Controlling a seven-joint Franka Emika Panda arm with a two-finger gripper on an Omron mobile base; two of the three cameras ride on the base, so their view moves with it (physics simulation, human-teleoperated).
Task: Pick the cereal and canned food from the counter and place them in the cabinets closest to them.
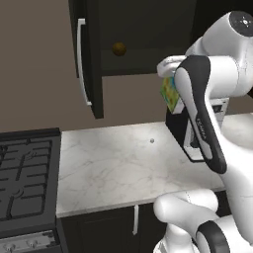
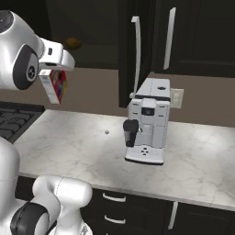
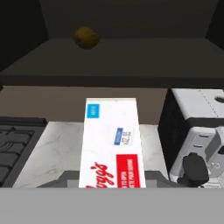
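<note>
Gripper (image 2: 54, 69) clamped on cereal (image 2: 55, 86), raised above counter (image 2: 82, 142) — just below open cabinets (image 1: 91, 59). Hand view: white side panel (image 3: 111, 142), small round brown thing (image 3: 85, 37) on shelf. Right base view alone: whole coffee machine (image 2: 148, 121).

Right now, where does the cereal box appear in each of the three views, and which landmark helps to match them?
Left base view: the cereal peeks out right of centre, behind the arm's dark forearm.
Right base view: upper left, hanging from the gripper.
Hand view: bottom centre, white side up.
Shared landmark: the round brown object inside the open cabinet.
</note>
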